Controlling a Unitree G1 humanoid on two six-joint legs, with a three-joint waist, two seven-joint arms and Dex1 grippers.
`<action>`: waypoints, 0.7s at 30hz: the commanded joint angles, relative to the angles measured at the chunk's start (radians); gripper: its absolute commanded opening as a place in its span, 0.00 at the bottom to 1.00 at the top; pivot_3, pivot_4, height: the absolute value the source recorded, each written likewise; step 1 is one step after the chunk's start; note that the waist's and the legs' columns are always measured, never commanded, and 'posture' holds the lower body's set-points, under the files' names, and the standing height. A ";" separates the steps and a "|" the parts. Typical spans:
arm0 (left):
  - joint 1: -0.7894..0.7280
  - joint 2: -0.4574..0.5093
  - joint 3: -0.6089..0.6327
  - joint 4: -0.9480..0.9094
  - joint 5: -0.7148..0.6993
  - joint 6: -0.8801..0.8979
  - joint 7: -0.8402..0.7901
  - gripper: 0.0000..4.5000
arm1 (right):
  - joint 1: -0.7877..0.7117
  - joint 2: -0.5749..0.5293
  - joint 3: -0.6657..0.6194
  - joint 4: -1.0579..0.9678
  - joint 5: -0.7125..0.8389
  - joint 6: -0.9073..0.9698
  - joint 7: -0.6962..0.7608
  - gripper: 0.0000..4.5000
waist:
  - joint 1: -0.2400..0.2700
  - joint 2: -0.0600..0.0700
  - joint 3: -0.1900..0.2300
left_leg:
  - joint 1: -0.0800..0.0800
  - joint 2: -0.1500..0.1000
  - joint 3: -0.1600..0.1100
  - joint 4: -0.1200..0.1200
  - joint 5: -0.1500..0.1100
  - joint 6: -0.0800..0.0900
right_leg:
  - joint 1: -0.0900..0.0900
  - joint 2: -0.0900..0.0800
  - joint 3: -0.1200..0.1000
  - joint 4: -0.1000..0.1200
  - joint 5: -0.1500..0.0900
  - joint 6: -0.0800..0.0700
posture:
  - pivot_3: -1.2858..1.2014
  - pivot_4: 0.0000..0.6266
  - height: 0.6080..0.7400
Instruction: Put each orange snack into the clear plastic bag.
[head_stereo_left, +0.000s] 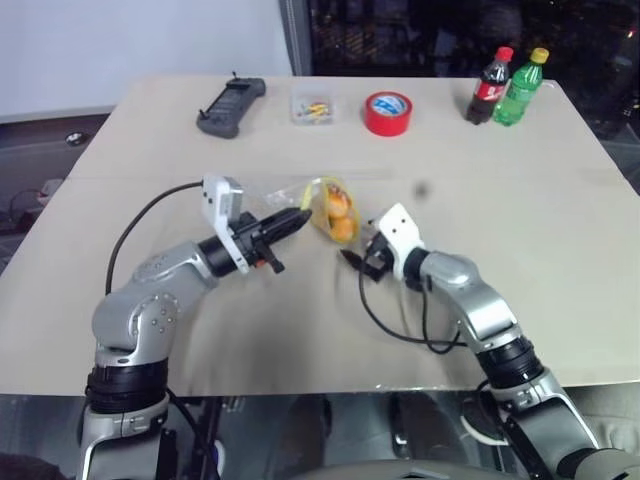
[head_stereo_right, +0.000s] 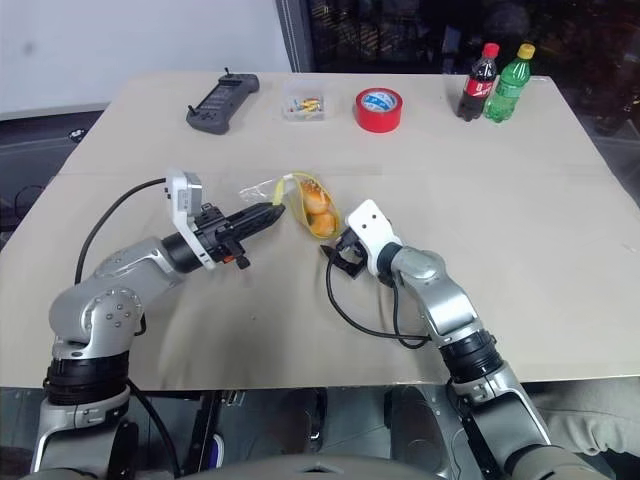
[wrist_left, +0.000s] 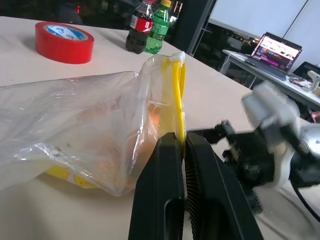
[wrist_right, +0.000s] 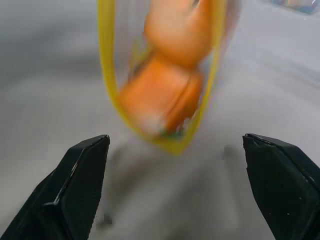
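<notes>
A broad beige table (head_stereo_left: 560, 250) carries everything. Near its middle, the left gripper (head_stereo_left: 296, 220) has its two black fingers (wrist_left: 165, 190) pressed tight on the yellow seal strip of the clear plastic bag (head_stereo_left: 322, 205), which hangs from that grip with its mouth turned toward the right gripper (head_stereo_left: 357, 263). Both orange snacks (head_stereo_left: 340, 215) sit inside the bag, one above the other, framed by the yellow rim in the right wrist view. The right gripper is just beside the bag's mouth, on the side toward the table's near edge, its fingers spread wide and holding nothing. Along the far edge, from the left corner toward the right, lie a dark handheld controller (head_stereo_left: 231, 106), a small clear box of coloured bits (head_stereo_left: 313, 108), a red tape roll (head_stereo_left: 388, 113), then a cola bottle (head_stereo_left: 490, 87) touching a green bottle (head_stereo_left: 521, 87).
</notes>
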 joint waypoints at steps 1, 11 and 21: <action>0.004 0.011 0.009 -0.037 0.000 -0.018 -0.006 0.00 | -0.031 0.014 -0.072 -0.059 0.069 0.023 0.012 0.97 | 0.000 0.000 0.000 | 0.000 0.000 0.000 0.000 0.000 0.000 | 0.000 0.000 0.000 0.000 0.000 0.000 | 0.52 0.24 0.84; 0.020 0.012 0.004 -0.048 0.009 -0.032 -0.013 0.00 | -0.104 0.045 -0.088 0.042 0.075 0.033 -0.001 0.59 | -0.002 0.000 0.000 | 0.000 0.000 0.000 0.000 0.000 0.000 | 0.000 0.000 0.000 0.000 0.000 0.000 | 0.52 0.24 0.84; 0.015 -0.009 0.034 -0.071 -0.044 0.004 0.022 0.00 | -0.144 0.001 -0.104 0.039 0.067 0.055 0.020 0.01 | -0.001 0.000 0.000 | 0.000 0.000 0.000 0.000 0.000 0.000 | 0.000 0.000 0.000 0.000 0.000 0.000 | 0.52 0.24 0.84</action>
